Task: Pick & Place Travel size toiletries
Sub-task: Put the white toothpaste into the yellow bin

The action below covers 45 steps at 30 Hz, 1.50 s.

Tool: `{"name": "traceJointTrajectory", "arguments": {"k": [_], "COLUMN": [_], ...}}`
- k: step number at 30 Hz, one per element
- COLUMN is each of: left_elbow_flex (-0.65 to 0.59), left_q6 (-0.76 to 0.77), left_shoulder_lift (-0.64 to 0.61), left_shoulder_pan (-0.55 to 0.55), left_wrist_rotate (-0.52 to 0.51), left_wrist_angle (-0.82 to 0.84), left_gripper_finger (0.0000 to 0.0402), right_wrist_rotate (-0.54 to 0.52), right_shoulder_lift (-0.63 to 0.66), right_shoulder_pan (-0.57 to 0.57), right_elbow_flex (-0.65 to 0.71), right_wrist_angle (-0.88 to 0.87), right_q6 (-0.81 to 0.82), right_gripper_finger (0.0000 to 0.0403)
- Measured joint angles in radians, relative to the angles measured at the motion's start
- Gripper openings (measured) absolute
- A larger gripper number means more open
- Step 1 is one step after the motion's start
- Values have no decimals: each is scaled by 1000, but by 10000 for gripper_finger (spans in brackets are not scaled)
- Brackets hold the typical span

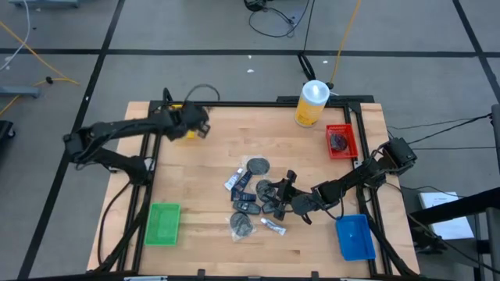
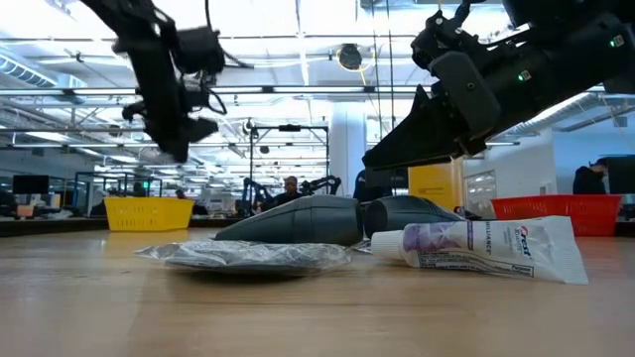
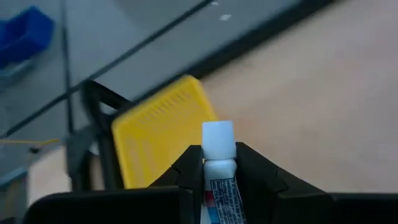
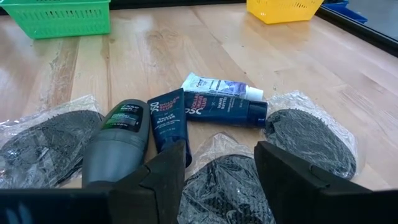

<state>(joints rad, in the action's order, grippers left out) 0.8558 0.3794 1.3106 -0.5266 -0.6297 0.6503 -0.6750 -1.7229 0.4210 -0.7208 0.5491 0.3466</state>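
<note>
The toiletries lie in a heap (image 1: 258, 195) mid-table: clear-wrapped dark discs (image 4: 311, 140), dark blue tubes (image 4: 169, 118), a grey stick (image 4: 118, 146) and a white tube (image 2: 476, 248). My right gripper (image 4: 221, 152) is open, also seen as my right gripper (image 1: 283, 190), and hovers above the heap. Its fingers stand on either side of a wrapped disc (image 4: 224, 183). My left gripper (image 3: 219, 158) is shut on a white tube (image 3: 219, 180) with blue and red marks. It hangs by the yellow tray (image 3: 161, 137) at the far left, shown as my left gripper (image 1: 199, 125). My left gripper pinches the white tube between its two fingers just behind the neck (image 3: 219, 169). The white cap (image 3: 217, 140) sticks out past the fingertips, and the tube lies along the fingers. The tube is lifted clear, over the near edge of the yellow tray.
A green tray (image 1: 162, 222) sits near left, a blue tray (image 1: 351, 236) near right, and a red tray (image 1: 341, 140) far right holds a dark item. A big yellow canister with a white top (image 1: 311, 103) stands at the far edge. Black frame rails (image 1: 367, 187) border the table.
</note>
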Motion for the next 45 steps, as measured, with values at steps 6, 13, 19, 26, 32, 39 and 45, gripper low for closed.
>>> {"name": "traceJointTrajectory", "arguments": {"k": [6,13,19,26,32,39,45], "left_elbow_flex": [0,0,0,-1,-1,-1,-1], "left_q6": [-171,-247,-266,-277,-281,-296,-307], "left_shoulder_lift": [56,151,244,309,312,312,311], "left_shoulder_pan": [-234,-383,-416,-430,-446,-474,-499], "left_wrist_rotate": [42,229,238,327,387,464,465], "left_wrist_angle": [-118,-205,-220,-268,-277,-286,-289], "left_gripper_finger": [81,78,78,85,86,86,86], "right_wrist_rotate": [0,0,0,0,0,0,0], "right_shoulder_lift": [0,0,0,0,0,0,0], "right_shoulder_pan": [-1,-2,0,0,0,-2,-2], "right_elbow_flex": [0,0,0,0,0,0,0], "right_wrist_angle": [0,0,0,0,0,0,0], "right_q6": [-11,-9,-3,1,1,-12,-8], "right_gripper_finger": [181,180,178,176,176,176,176]}}
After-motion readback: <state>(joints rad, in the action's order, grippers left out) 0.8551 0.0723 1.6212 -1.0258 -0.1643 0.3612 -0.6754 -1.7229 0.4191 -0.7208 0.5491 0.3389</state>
